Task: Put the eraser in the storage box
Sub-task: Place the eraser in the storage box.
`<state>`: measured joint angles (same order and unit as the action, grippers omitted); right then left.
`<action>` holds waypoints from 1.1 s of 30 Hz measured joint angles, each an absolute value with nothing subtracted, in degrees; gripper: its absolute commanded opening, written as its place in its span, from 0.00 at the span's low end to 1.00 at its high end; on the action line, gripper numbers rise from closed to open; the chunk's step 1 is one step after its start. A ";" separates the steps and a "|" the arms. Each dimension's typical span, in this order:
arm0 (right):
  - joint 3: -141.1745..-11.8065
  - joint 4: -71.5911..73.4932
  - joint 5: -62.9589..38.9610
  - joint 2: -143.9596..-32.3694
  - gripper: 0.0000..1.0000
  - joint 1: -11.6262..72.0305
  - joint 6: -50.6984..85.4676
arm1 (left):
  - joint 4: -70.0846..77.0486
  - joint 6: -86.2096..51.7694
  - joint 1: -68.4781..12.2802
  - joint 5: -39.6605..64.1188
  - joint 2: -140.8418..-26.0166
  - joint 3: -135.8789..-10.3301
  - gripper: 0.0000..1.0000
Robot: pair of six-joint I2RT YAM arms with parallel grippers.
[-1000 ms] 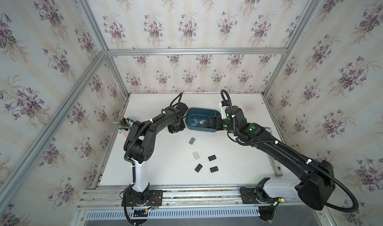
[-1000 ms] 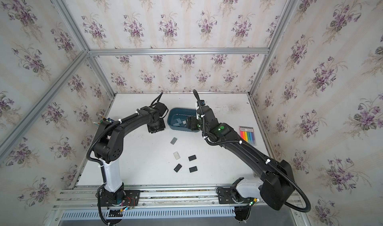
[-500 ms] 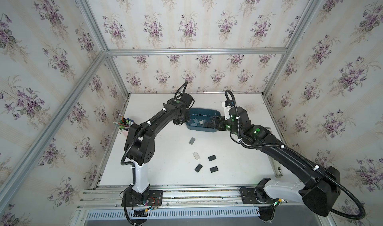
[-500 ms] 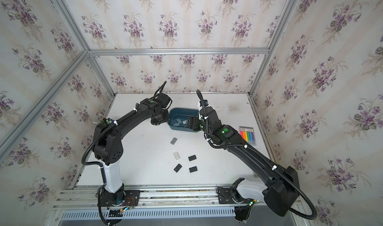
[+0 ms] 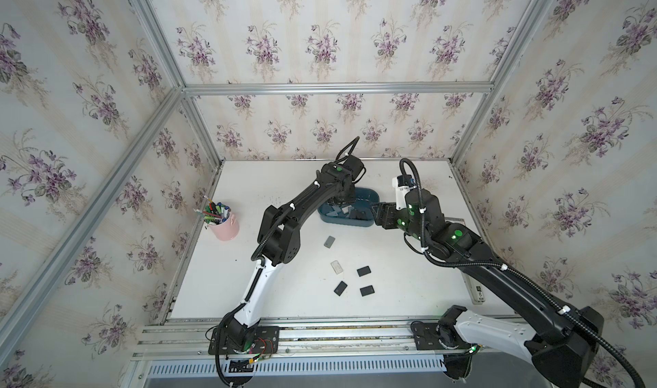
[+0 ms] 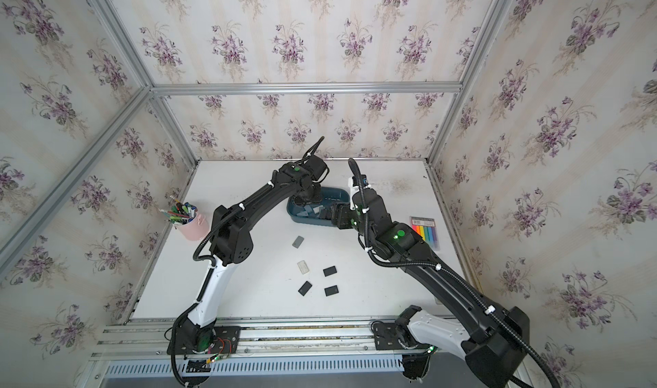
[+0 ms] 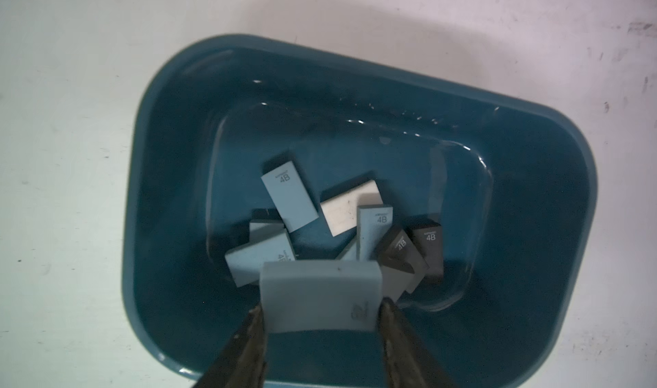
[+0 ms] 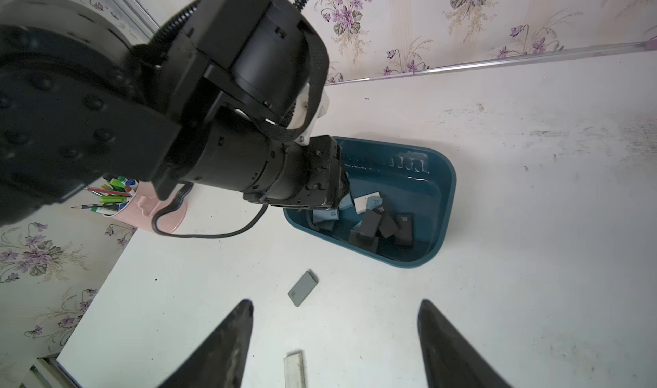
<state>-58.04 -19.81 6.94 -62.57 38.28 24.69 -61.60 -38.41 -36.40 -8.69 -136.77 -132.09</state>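
The storage box [image 7: 167,148] is a dark teal tub at the back middle of the table [image 5: 366,223] [image 6: 302,220] [image 8: 441,205]. Several grey, black and white erasers lie inside it. My left gripper [image 7: 321,304] hangs over the box interior, shut on a pale grey eraser [image 7: 320,293] that spans the gap between both fingertips, above the pile. In both top views the left wrist covers the box's left end. My right gripper [image 8: 336,302] stands open and empty just right of the box [image 5: 374,210], well above the table.
Loose erasers lie on the white table in front of the box: a grey one [image 5: 329,241], a whitish one [image 5: 336,266] and three black ones [image 5: 363,271]. A pink pen cup [image 5: 225,226] stands at the left. A coloured marker pack [image 6: 425,228] lies at the right.
My left arm has swung from beside the box's left end to above its inside, carrying the grey eraser. The right arm has drawn back a little to the right.
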 measured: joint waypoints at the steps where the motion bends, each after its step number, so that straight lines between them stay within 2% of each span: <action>1: -58.04 -19.81 7.07 -62.24 0.73 38.28 24.67 | -61.84 -38.41 -36.47 -8.54 -137.19 -132.16 0.64; 7: -57.89 -19.92 7.03 -61.34 0.73 38.28 24.82 | -62.39 -38.44 -36.84 -7.97 -138.87 -132.57 0.68; 11: -56.97 -20.05 7.03 -61.01 0.73 38.30 25.12 | -62.30 -38.19 -37.12 -7.66 -138.78 -132.81 0.83; 14: -56.53 -19.97 7.01 -60.86 0.73 38.28 25.19 | -62.13 -38.00 -37.47 -7.66 -137.43 -132.44 0.99; 24: -50.59 -19.35 6.87 -59.72 0.74 38.44 27.03 | -58.52 -36.95 -37.28 -11.64 -121.54 -125.75 0.99; 27: -46.04 -19.33 6.39 -59.66 0.77 40.47 28.56 | -56.93 -37.01 -37.32 -13.67 -114.15 -119.17 1.00; 33: -38.83 -18.63 6.87 -63.09 0.78 49.41 32.62 | -54.00 -38.11 -37.52 -16.21 -99.15 -98.37 1.00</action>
